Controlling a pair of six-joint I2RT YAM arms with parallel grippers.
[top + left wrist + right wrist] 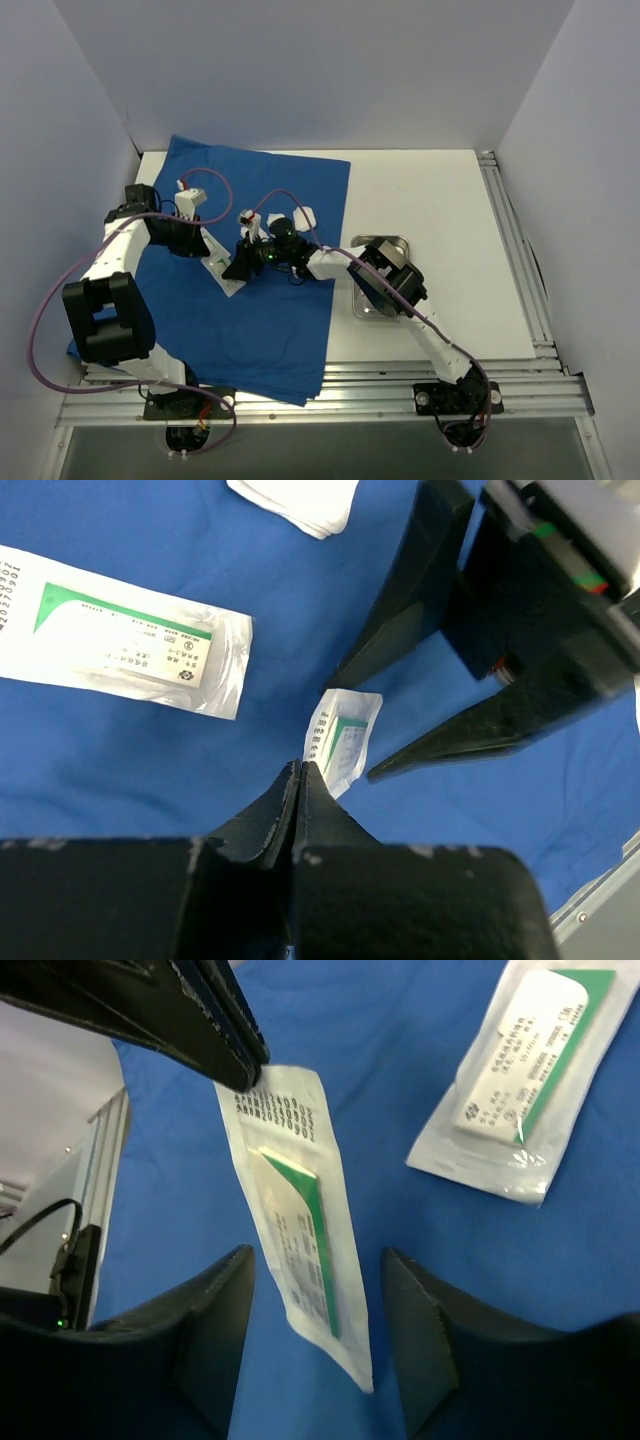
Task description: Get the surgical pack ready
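Royal-blue cloth sheet [250, 330] lies left on the table [430, 200]. Over its middle, the left gripper [300, 770] clamps 1 end of a white-and-green flat packet [343, 742]; the right gripper [318, 1255] straddles it, jaws apart. Likely a handover: right should close before left releases.

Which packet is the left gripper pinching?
The packet between the open jaws of the right gripper, its printed end nipped by the left gripper; the other packet lies free on the blue cloth.

The right end effector [318, 1260] holds its fingers spread to either side of a flat packet [300, 1230], which the left end effector [248, 1066] pinches by its printed top edge. A second packet [520, 1070] lies nearby on the blue cloth [170, 1160].
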